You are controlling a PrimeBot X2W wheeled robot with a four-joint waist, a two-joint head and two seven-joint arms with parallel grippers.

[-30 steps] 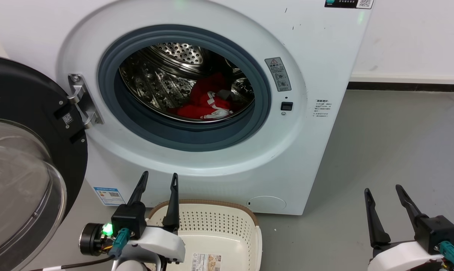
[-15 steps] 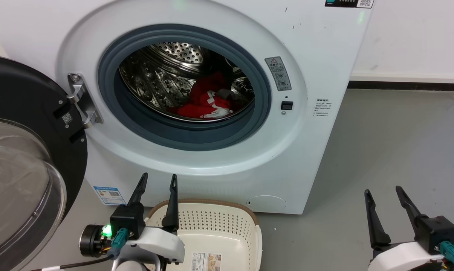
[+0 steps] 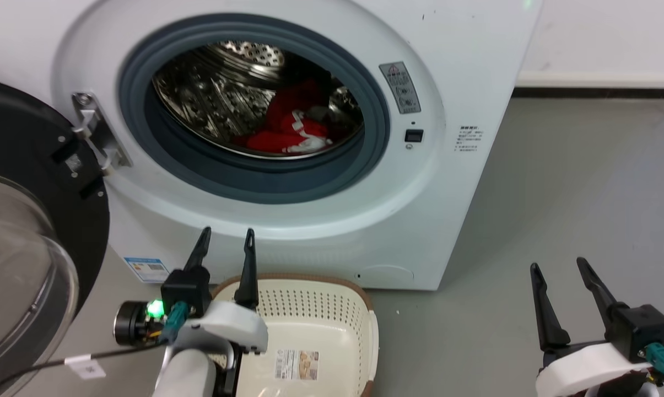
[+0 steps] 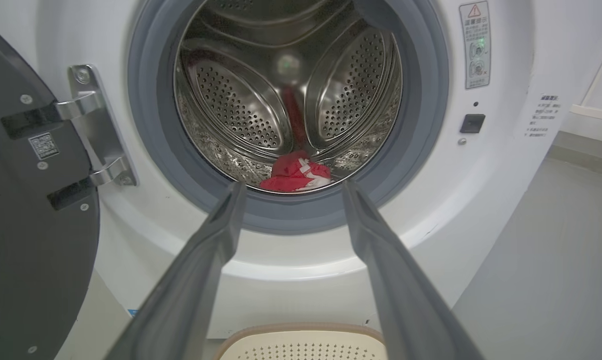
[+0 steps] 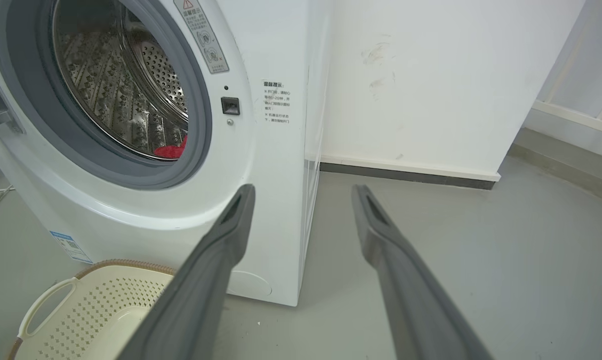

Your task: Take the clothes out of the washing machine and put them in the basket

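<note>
Red clothes (image 3: 287,127) with white trim lie at the bottom of the steel drum of the white washing machine (image 3: 464,71), whose round door (image 3: 28,220) hangs open at the left. In the left wrist view the clothes (image 4: 296,174) sit low in the drum, beyond my fingers. The cream basket (image 3: 332,309) stands on the floor just below the machine's front, holding nothing. My left gripper (image 3: 226,237) is open over the basket's left rear rim, well short of the drum opening. My right gripper (image 3: 557,267) is open at the lower right, above bare floor.
The open glass door (image 4: 26,215) stands to the left of my left arm. Grey floor (image 3: 557,182) stretches to the right of the machine, bounded by a white wall with a dark skirting (image 5: 405,175). A cable with a tag (image 3: 84,366) trails at the lower left.
The head camera has tilted or shifted, so the machine and basket sit higher and further left in view. The left gripper has moved slightly; the right one has barely moved.
</note>
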